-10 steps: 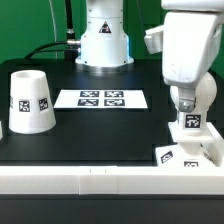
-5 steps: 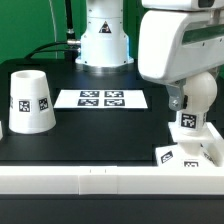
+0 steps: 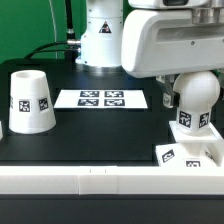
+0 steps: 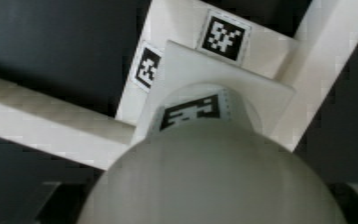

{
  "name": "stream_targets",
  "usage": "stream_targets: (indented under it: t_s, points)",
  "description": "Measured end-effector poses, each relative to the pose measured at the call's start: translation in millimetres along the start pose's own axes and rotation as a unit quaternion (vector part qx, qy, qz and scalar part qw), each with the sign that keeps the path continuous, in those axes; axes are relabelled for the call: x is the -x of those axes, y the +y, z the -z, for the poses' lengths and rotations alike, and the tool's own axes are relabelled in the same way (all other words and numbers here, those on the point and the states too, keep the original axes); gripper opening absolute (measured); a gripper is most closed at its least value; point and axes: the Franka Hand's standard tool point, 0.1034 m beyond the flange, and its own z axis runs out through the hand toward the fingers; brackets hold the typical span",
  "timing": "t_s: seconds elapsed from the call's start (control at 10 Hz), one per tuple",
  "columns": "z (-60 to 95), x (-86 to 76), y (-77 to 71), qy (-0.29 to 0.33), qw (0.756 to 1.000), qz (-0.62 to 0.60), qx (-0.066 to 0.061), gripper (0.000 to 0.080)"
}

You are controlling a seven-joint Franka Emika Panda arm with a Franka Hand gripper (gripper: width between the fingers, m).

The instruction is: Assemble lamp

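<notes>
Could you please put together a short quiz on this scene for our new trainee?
1. True or false: the shade stands apart from the bulb.
2. In the exterior view, what lies between them? A) a screwdriver B) the marker board C) a second bulb
3. Which lamp part lies directly beneath the bulb?
Key: 1 true; 2 B; 3 the base.

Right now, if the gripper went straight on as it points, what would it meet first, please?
Most likely the bulb: the wrist view looks straight onto its round top, with the base behind. Depth is unclear.
</notes>
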Motion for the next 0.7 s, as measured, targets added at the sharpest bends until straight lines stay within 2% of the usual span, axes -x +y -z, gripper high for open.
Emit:
stream_targets:
  t_s: [0.3,0.7]
  points:
    - [-0.8,0.1,-1.6,-0.001,0.994,-0.111,-0.001,0.0576]
    - [-1.2,0.7,0.5,-0.002,0.970,-0.241,-0.003,0.0576]
